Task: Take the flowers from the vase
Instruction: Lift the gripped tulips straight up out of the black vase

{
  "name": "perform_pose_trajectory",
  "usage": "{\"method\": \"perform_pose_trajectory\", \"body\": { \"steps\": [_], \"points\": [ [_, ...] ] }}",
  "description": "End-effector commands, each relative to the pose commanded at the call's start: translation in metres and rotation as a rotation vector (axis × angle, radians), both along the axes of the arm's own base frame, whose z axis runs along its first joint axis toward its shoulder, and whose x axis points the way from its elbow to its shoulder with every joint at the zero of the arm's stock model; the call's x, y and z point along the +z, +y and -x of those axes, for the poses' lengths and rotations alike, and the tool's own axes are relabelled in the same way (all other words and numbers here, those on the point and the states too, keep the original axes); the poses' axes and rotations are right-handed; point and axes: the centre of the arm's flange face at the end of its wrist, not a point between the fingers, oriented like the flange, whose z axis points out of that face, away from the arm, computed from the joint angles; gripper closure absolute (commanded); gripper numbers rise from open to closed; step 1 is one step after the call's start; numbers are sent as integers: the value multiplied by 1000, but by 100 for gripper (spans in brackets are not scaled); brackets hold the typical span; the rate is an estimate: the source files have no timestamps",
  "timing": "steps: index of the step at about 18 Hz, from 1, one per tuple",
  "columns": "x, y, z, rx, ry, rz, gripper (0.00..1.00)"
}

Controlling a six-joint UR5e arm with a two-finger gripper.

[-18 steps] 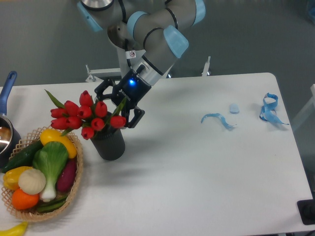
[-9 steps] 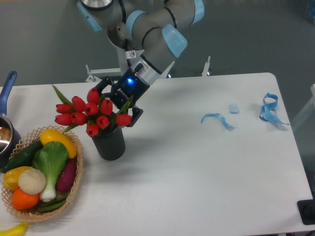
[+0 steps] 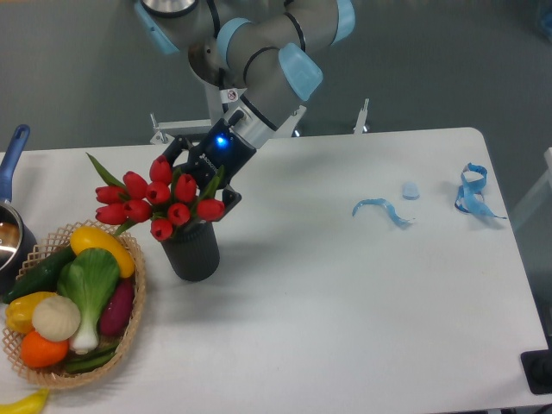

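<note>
White table (image 3: pixel 345 285) fills most of the view, with a grey wall behind it. Big robot arm (image 3: pixel 259 52) comes down from 12 o'clock and leans toward 9 o'clock. At 8 o'clock sits a wicker basket (image 3: pixel 129 332) full of toy vegetables, and the edge of a pot with a blue handle (image 3: pixel 13 151) shows at 9 o'clock. Just beside the basket stands the vase (image 3: pixel 191 253), dark and round. The flowers (image 3: pixel 155 197) are red tulips with green leaves, bunched right above the vase's mouth, their stems hidden behind the buds. The gripper (image 3: pixel 200 183) is in the right side of the bunch, with a blue light on it. Its black jaws sit on each side of the stems, but I cannot tell if they squeeze them. Small blue ribbon bits (image 3: pixel 384 210) lie at 3 o'clock, well apart from the vase.
</note>
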Motion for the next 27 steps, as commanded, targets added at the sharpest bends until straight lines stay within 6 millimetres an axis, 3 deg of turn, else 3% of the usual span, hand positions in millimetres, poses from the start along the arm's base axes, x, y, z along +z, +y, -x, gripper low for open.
{"method": "perform_pose_trajectory", "body": {
  "steps": [2, 4, 13, 27],
  "points": [
    [1, 0, 0, 1, 0, 0, 87],
    [3, -1, 0, 3, 2, -3, 94],
    [30, -5, -3, 18, -16, -65, 94],
    [119, -7, 24, 157, -189, -129, 93]
  ]
}}
